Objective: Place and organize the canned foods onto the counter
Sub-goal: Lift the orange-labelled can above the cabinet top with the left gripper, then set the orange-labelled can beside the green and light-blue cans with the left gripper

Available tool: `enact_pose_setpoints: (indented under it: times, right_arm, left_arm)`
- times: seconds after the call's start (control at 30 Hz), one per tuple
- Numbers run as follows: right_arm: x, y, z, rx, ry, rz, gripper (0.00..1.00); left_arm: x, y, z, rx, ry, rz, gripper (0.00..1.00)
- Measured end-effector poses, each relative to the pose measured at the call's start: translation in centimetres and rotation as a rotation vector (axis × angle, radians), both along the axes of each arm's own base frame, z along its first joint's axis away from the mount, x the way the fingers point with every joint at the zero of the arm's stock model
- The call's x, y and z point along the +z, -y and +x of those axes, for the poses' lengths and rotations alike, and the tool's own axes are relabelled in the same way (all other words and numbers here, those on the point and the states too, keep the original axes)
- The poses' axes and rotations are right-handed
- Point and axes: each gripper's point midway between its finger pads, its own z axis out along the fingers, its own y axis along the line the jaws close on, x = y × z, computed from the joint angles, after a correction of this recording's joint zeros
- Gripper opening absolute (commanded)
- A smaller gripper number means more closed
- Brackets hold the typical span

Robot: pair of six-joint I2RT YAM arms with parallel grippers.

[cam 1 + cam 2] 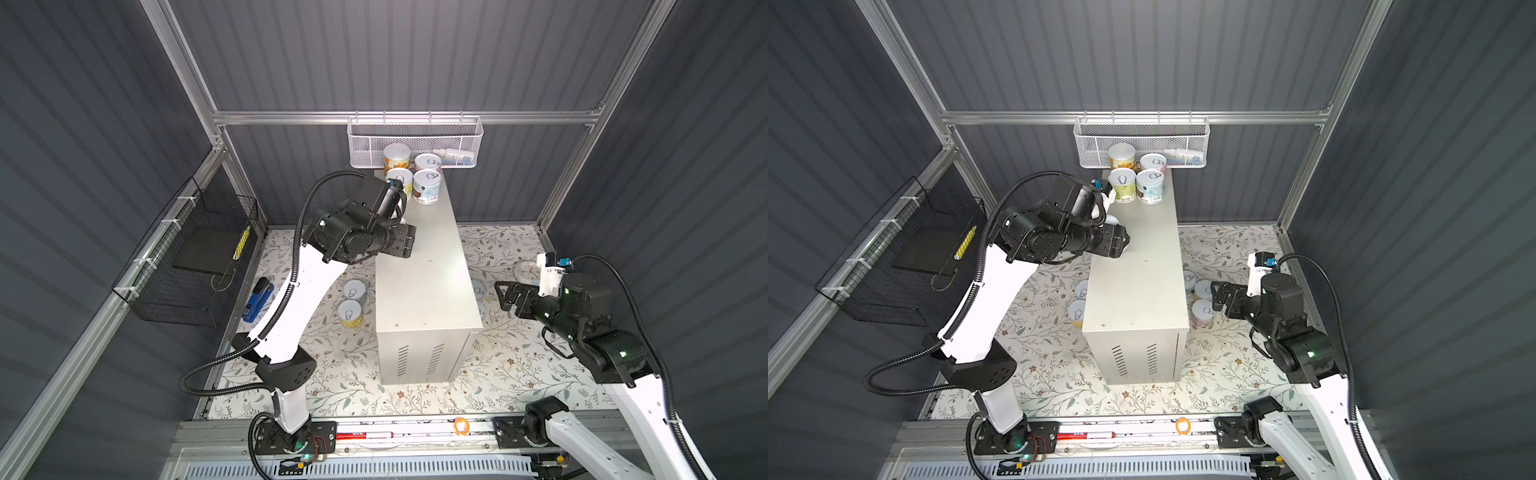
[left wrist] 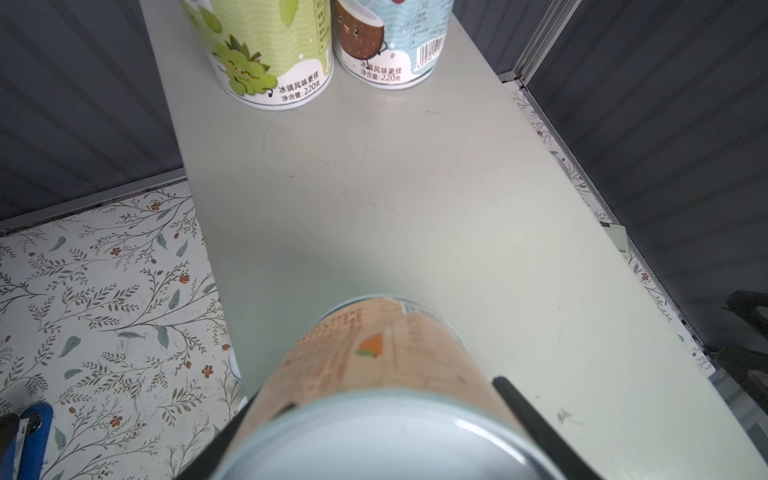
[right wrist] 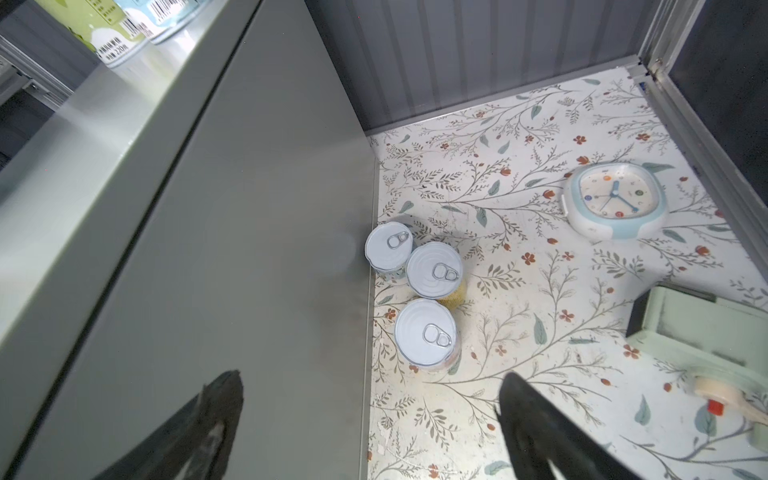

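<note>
The counter [image 1: 424,282] is a long beige box in the middle. Four canned foods stand at its far end: yellow-orange [image 1: 397,156], pink [image 1: 428,162], green [image 1: 400,180] and teal [image 1: 427,185]. My left gripper [image 2: 374,415] is shut on a peach-orange can [image 2: 382,365], upright over the counter's left part; in both top views the wrist [image 1: 401,232] hides most of it. Two cans [image 1: 355,291] stand on the floor left of the counter. Three cans [image 3: 424,332] stand on its right. My right gripper [image 3: 370,395] hangs open and empty just short of them.
A white mesh basket [image 1: 415,141] hangs on the back wall above the counter's far end. A black wire basket [image 1: 187,257] is on the left wall, with a blue stapler [image 1: 257,299] below it. A clock [image 3: 617,199] and a green tape dispenser [image 3: 706,332] lie on the floral floor at right.
</note>
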Motion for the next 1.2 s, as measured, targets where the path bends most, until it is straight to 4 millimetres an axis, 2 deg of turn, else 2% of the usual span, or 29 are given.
enact_pose_setpoints:
  times: [0.1,0.17,0.2,0.3,0.33,0.73,0.93,1.03,1.2]
  right_arm:
    - [1.4,0.0,0.1,0.001,0.029,0.008,0.97]
    - [2.0,-0.1,0.2,0.001,0.043,0.013,0.97]
    - [2.1,-0.1,0.2,0.003,0.046,0.014,0.97]
    - [2.1,-0.2,0.3,0.005,0.044,0.015,0.97]
    - [2.0,-0.2,0.4,0.005,0.041,0.015,0.97]
    - [1.8,-0.4,0.4,0.014,0.032,0.021,0.97]
    - [1.8,-0.5,0.4,0.013,0.029,0.028,0.97]
    - [1.8,-0.5,0.4,0.011,0.027,0.032,0.97]
    - [1.8,-0.4,0.3,0.006,0.019,0.037,0.97]
  left_arm:
    - [-0.2,0.4,0.7,0.01,0.013,0.0,0.03]
    - [-0.1,0.6,1.2,0.016,0.024,-0.005,0.49]
    - [-0.1,0.7,1.3,0.018,0.027,-0.006,0.65]
    - [-0.2,0.9,1.8,0.022,0.04,-0.01,0.96]
    - [-0.1,1.0,1.9,0.023,0.043,-0.013,0.99]
    - [1.2,1.6,3.0,0.026,0.107,-0.044,0.99]
    - [3.3,1.6,3.3,0.012,0.188,-0.067,1.0]
    - [5.1,0.5,2.6,0.023,0.25,-0.084,0.99]
    - [7.9,-3.3,-0.2,0.07,0.338,-0.125,0.95]
